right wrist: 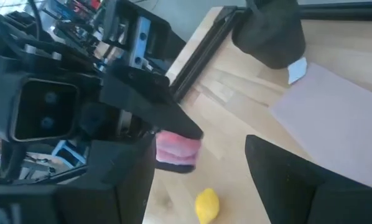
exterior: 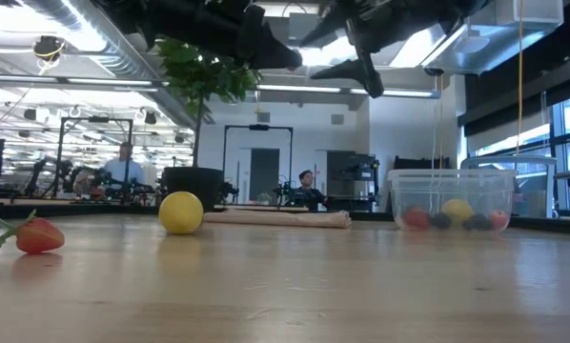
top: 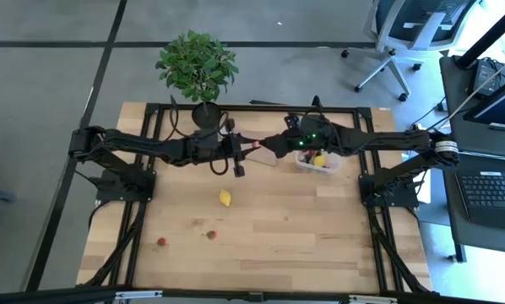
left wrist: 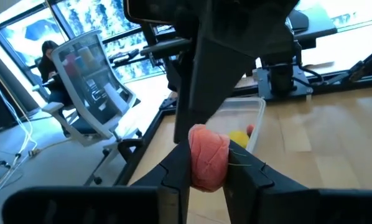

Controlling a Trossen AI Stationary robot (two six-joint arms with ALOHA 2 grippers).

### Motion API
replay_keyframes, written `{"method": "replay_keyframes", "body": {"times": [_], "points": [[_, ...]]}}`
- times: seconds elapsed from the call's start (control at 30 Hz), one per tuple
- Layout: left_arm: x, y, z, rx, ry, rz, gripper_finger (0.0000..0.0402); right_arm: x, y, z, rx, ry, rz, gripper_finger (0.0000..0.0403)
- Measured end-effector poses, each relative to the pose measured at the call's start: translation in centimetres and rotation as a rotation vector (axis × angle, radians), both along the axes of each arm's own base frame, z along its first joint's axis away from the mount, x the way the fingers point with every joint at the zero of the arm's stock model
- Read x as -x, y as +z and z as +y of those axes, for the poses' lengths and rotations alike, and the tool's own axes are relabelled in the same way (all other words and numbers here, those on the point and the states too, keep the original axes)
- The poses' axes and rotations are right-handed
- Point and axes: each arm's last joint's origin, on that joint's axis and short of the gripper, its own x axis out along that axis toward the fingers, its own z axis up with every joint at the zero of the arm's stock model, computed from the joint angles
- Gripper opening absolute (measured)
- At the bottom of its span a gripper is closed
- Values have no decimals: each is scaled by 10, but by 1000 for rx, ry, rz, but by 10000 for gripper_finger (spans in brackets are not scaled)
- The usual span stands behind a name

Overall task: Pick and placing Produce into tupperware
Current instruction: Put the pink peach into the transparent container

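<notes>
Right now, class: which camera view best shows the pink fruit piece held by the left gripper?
The left wrist view: the pink fruit piece fills the frame's middle, pinched by the left gripper. The right wrist view shows it smaller; the high view only a red speck; the low view hides it.

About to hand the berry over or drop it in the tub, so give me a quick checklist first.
1. Left claw shut on pink berry: ok.
2. Right claw open: ok.
3. Berry over tub: not ok, beside it.
4. Tub upright with room: ok.
5. Lemon and red berries left on table: not ok.
6. Berry between right fingers: cannot tell.
</notes>
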Motion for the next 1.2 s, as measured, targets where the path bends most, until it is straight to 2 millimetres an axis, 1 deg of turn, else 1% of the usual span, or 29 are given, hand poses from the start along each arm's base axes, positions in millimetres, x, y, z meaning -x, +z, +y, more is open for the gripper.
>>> {"method": "replay_keyframes", "body": {"times": [0.27,0.43,0.53,0.63,0.93,1.03,1.2], "points": [[0,1,0,-18,-1,-9,83,-11,-7,-2,2,8,-30,249],[0,2,0,-22,-2,-10,72,-18,-9,-2,-3,50,-73,248],[0,2,0,-23,-2,-12,68,-20,-12,-1,-14,62,-63,239],[0,2,0,-22,0,-8,72,-20,-13,-1,-16,65,-63,213],[0,2,0,-30,-7,-8,98,-20,-11,-2,3,72,-75,90],[0,1,0,-27,-11,-4,106,-20,-11,-2,14,74,-71,74],[0,1,1,-22,31,-1,121,-20,-13,-2,39,54,-50,74]]}}
